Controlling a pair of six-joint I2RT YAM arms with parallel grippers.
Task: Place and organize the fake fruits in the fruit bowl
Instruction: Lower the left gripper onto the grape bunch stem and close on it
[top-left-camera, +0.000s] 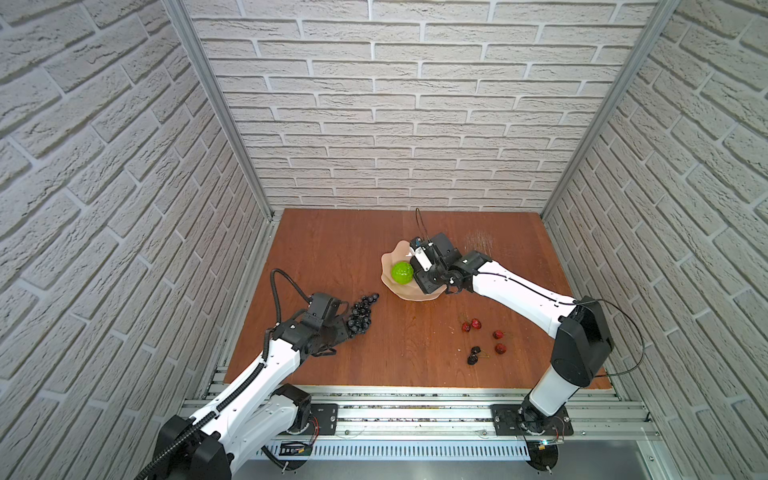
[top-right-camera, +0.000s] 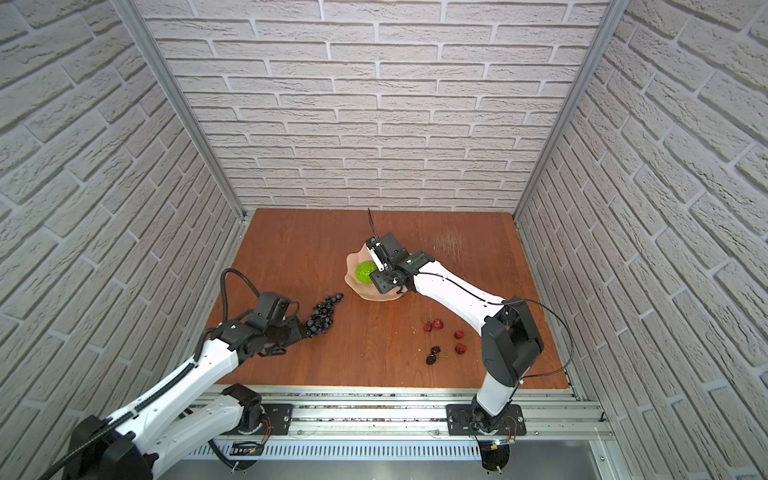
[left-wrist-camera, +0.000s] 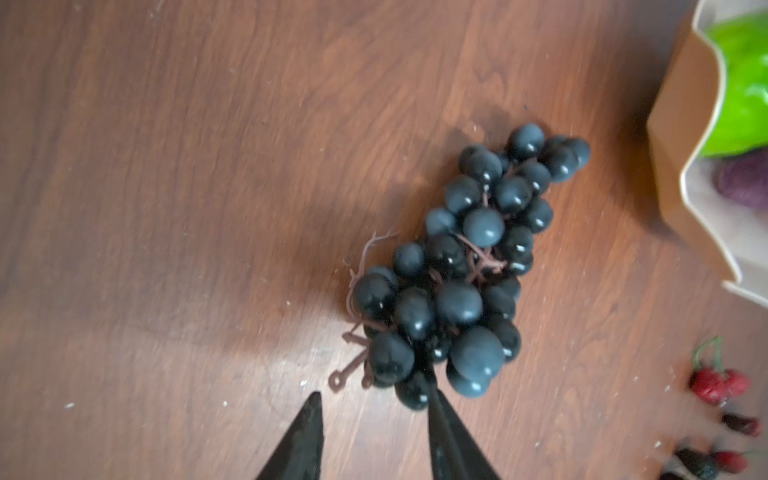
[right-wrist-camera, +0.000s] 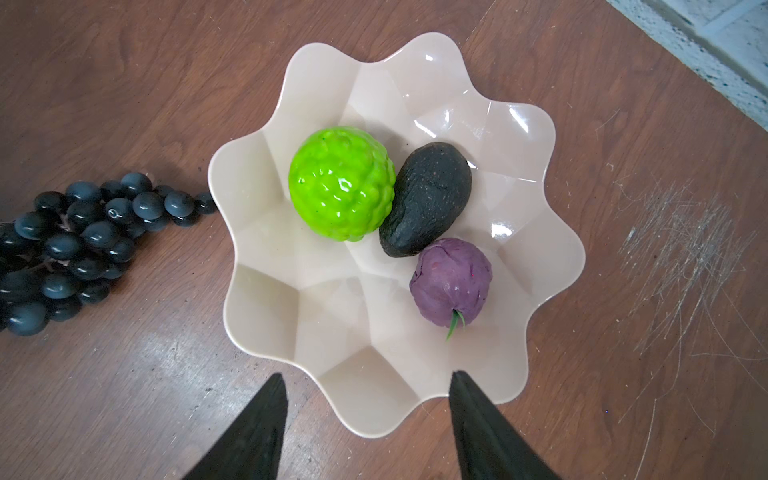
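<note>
In both top views the left gripper (top-left-camera: 343, 330) hovers low over the table (top-left-camera: 332, 249) at the near end of the single grape bunch (top-left-camera: 362, 313). The right gripper (top-left-camera: 424, 272) hangs over the fruit bowl (top-left-camera: 388, 264) and hides much of it, so only the lime-green ball (top-left-camera: 402, 273) shows inside. Four red strawberries (top-left-camera: 498, 334) and two dark cherries (top-left-camera: 473, 355) lie loose on the wood, well apart from the bowl. In the left wrist view the jaws stand apart and clamp nothing, and one fingertip (left-wrist-camera: 440, 415) is above the bunch's nearest grapes. In the right wrist view the jaws are spread and empty above the bowl's rim. The bowl holds three fruits: the ball, one black avocado (right-wrist-camera: 428, 199) touching it, and one purple fruit (right-wrist-camera: 451, 282). The bunch's end grape lies just beside the rim.
</note>
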